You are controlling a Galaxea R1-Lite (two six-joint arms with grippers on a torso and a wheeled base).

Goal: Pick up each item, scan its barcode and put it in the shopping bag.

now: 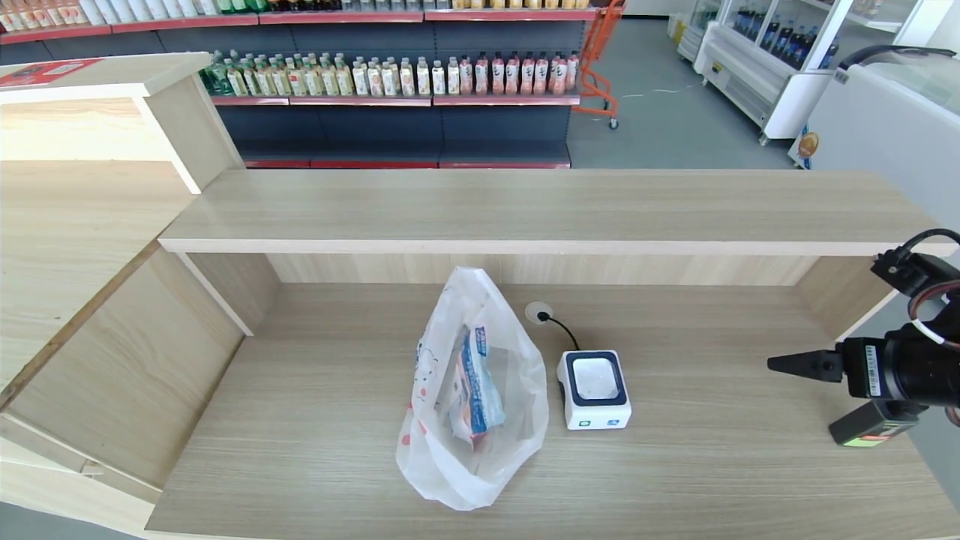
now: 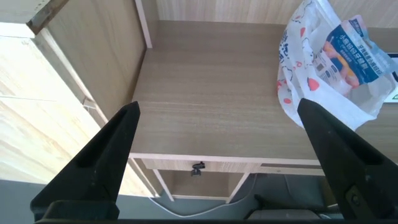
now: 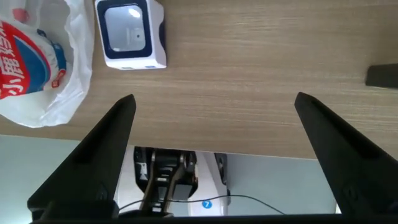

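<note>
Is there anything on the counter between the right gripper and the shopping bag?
Yes. The scanner stands beside the shopping bag, on the side facing the right gripper, so it lies between them. The gripper is open and holds nothing.

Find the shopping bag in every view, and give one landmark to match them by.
Head view: shopping bag on the counter, left of the scanner.
Left wrist view: shopping bag on the counter, snack packet showing through.
Right wrist view: shopping bag beside the scanner.
Shared landmark: the snack packet inside it.
</note>
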